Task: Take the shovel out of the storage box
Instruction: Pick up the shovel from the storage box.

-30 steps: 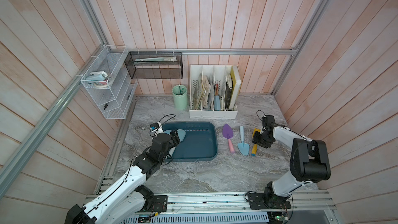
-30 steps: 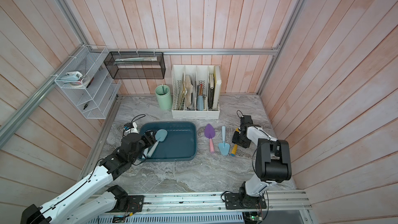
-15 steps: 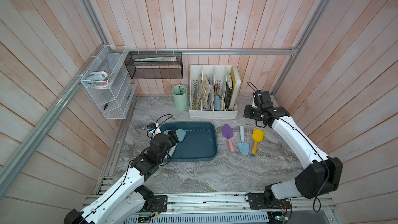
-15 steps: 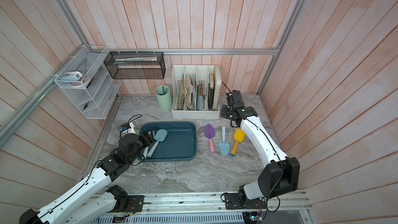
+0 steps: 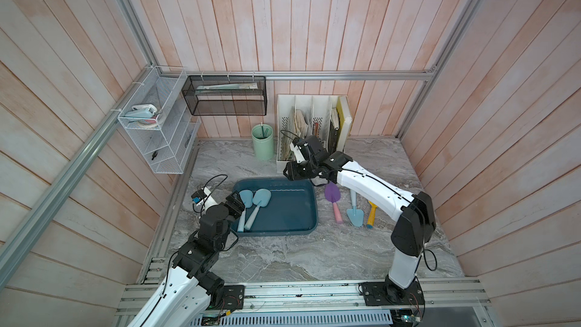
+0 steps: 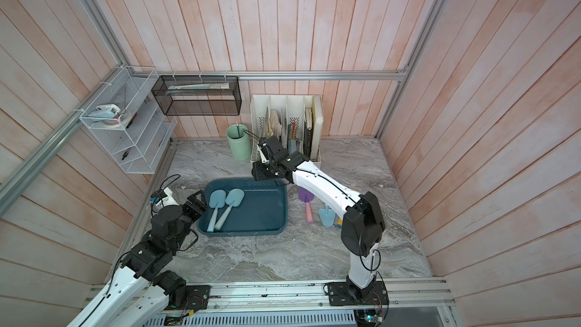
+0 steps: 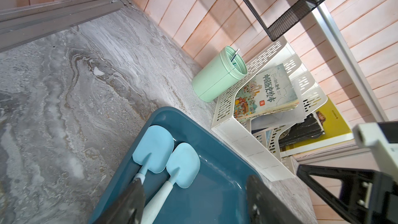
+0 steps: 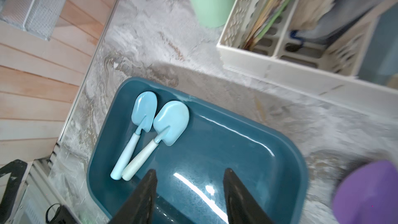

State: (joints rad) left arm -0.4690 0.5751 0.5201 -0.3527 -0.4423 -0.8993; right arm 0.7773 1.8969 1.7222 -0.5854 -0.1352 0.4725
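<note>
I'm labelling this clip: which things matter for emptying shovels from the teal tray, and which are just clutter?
Job: storage box, two pale-blue shovels inside it, left pincer, right pincer.
Clutter: mint cup, file organiser, mesh basket, wire rack, purple shovel, blue trowel, yellow shovel.

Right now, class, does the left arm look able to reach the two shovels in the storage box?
Likely yes: the open left gripper sits at the storage box rim beside the two shovels, nothing covering them.
</note>
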